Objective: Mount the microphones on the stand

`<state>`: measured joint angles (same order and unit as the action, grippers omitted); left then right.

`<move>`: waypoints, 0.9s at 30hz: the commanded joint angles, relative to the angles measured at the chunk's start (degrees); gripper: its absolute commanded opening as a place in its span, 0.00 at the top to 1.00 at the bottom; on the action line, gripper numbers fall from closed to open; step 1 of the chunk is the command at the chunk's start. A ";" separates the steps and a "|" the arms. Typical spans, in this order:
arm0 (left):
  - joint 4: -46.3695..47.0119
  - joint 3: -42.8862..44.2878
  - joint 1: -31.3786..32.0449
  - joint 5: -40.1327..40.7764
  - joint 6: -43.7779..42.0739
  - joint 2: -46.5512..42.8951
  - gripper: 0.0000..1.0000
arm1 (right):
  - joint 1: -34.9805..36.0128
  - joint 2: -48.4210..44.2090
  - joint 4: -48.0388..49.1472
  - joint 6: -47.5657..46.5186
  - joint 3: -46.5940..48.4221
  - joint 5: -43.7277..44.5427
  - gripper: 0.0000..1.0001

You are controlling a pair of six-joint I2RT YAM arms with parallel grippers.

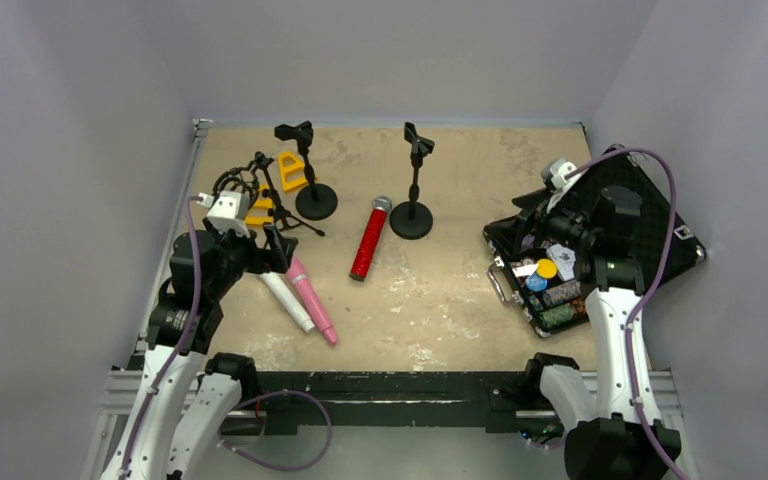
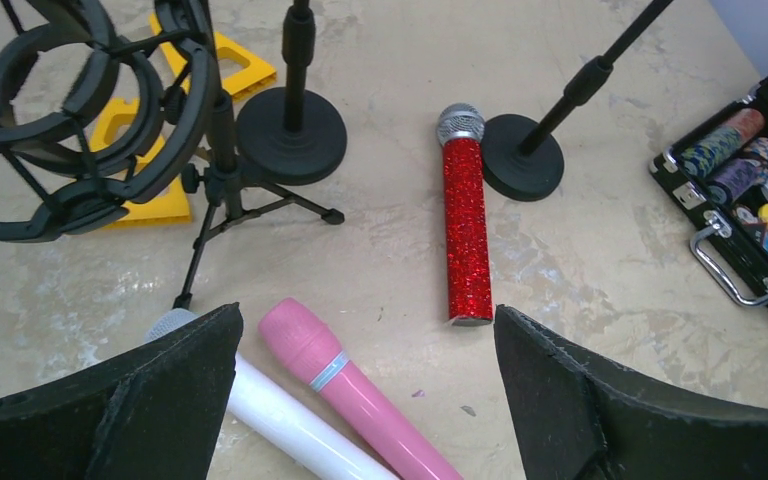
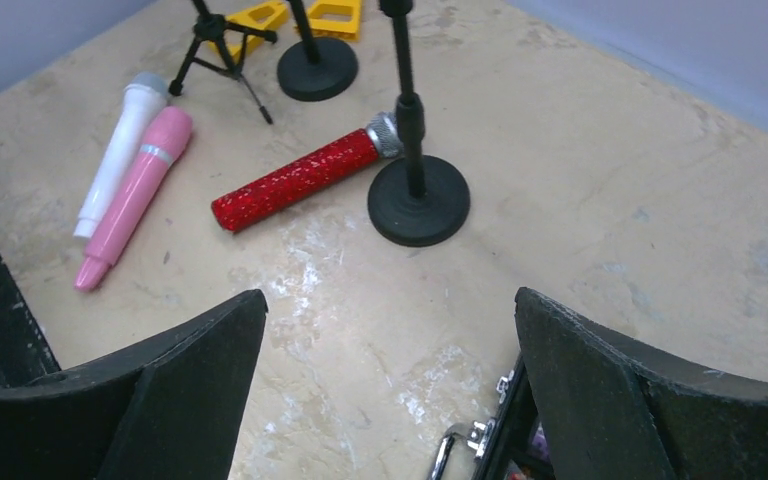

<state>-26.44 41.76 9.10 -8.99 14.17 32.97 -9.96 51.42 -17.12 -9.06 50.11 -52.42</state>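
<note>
The glittery red microphone [image 1: 368, 240] [image 2: 465, 225] [image 3: 295, 180] lies on the table, its silver head beside the base of the middle stand [image 1: 412, 215] [image 3: 418, 195]. The white microphone [image 1: 288, 300] [image 2: 280, 420] and the pink microphone [image 1: 312, 300] [image 2: 360, 400] lie side by side at the left; both also show in the right wrist view, white [image 3: 120, 150] and pink [image 3: 135, 195]. My left gripper [image 1: 276, 250] [image 2: 365, 311] is open and empty, high above their heads. My right gripper [image 1: 532, 228] [image 3: 390, 294] is open and empty, over the case's left edge.
A second round-base stand [image 1: 315, 200] [image 2: 290, 130] and a tripod with a shock mount [image 1: 260, 190] [image 2: 90, 120] stand at the back left, next to yellow plastic pieces [image 1: 292, 170]. An open black case [image 1: 505, 285] [image 2: 730, 270] of chips sits at the right.
</note>
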 commanded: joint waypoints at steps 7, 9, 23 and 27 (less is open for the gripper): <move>3.76 0.19 -0.31 -9.00 4.91 2.65 0.00 | 0.18 -1.64 -1.44 -9.83 -5.04 -13.75 0.01; 3.57 0.07 -0.31 -10.99 6.80 3.59 0.00 | 0.03 -1.67 -1.06 -9.83 -5.38 -12.97 0.01; -1.41 0.17 7.49 -14.13 15.12 12.06 0.00 | -0.23 -0.29 0.77 -9.83 -7.04 -12.17 0.01; -3.12 1.51 11.37 -11.35 15.35 14.66 0.00 | -0.20 -0.01 0.13 -10.62 -6.70 -11.86 0.01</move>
<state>-28.12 41.54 17.61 -23.09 27.97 45.87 -10.02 51.22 -18.39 -18.31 42.54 -64.05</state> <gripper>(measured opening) 0.994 0.986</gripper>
